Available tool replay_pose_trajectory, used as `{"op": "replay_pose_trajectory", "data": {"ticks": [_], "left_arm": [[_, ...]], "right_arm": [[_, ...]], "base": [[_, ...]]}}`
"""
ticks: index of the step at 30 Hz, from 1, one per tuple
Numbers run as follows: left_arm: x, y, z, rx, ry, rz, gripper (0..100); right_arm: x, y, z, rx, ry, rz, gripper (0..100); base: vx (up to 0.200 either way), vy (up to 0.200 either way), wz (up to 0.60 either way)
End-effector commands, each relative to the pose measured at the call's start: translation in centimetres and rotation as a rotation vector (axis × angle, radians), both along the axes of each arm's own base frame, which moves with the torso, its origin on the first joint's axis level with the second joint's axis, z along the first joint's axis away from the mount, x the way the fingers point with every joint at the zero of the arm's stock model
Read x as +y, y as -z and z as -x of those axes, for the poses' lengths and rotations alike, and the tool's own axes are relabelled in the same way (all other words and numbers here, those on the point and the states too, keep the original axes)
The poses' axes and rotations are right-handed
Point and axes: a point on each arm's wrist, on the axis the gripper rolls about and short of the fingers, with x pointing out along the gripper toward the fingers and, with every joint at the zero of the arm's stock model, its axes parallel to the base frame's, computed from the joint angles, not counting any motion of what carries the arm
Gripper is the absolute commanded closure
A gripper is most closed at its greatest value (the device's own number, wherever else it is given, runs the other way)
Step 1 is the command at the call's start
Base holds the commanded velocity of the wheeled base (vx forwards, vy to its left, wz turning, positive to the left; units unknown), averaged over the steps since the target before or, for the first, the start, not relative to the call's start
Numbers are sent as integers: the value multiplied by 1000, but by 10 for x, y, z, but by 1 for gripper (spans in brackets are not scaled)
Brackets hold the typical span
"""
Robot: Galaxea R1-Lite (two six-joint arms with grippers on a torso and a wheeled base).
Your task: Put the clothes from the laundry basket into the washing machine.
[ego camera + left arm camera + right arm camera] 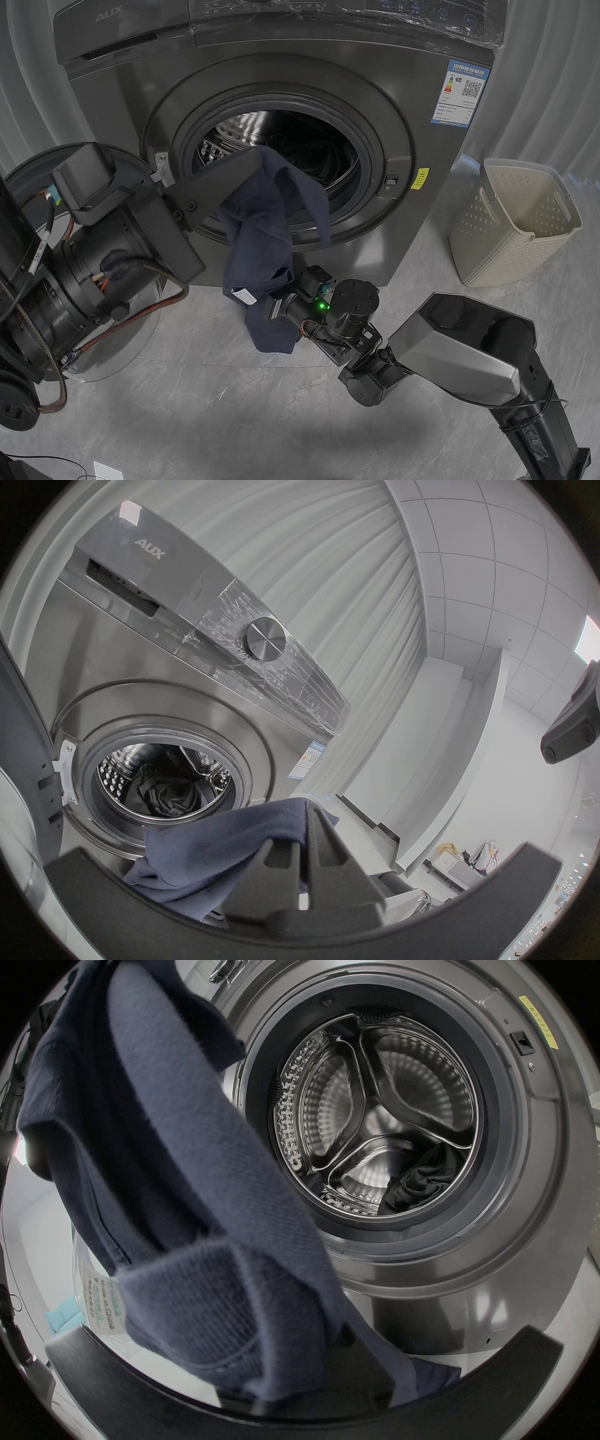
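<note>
Navy garment [262, 231] hangs with its long axis vertical across the washing machine [400, 94] door opening, top end up at the opening, label end pointing at the floor. Left gripper [250, 161] is clenched on its top edge. Right gripper [272, 306] sits buried in the lower folds, grip can't tell. Black clothes [425, 1179] lie in the drum. Laundry basket [519, 219] stands beside the machine's right side.

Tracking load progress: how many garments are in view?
2. Navy garment hangs from the left hand at the washer opening; black garment lies in the drum. Part of the basket is hidden, so more is possible.
</note>
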Motion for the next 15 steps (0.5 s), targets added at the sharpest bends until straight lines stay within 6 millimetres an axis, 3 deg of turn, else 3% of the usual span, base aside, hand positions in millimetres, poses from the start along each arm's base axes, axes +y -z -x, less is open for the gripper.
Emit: {"op": "replay_pose_trajectory", "data": {"ticks": [1, 2, 5, 10, 15], "left_arm": [[3, 0, -1, -1, -15, 1, 100], [11, -4, -1, -11, -49, 12, 100], [21, -7, -1, -22, -81, 19, 100], [29, -2, -1, -13, -116, 13, 100], [37, 12, -1, 24, -153, -19, 100]], "right_arm": [[-5, -11, 1, -7, 8, -10, 100], [-21, -29, 2, -7, 35, -20, 100], [-42, -53, 3, -16, 81, -37, 100], [-68, -81, 12, -28, 111, -52, 100], [-81, -98, 29, -29, 116, -68, 100]], "base": [[0, 0, 0], [0, 0, 0], [0, 0, 0], [0, 0, 0], [0, 0, 0]]}}
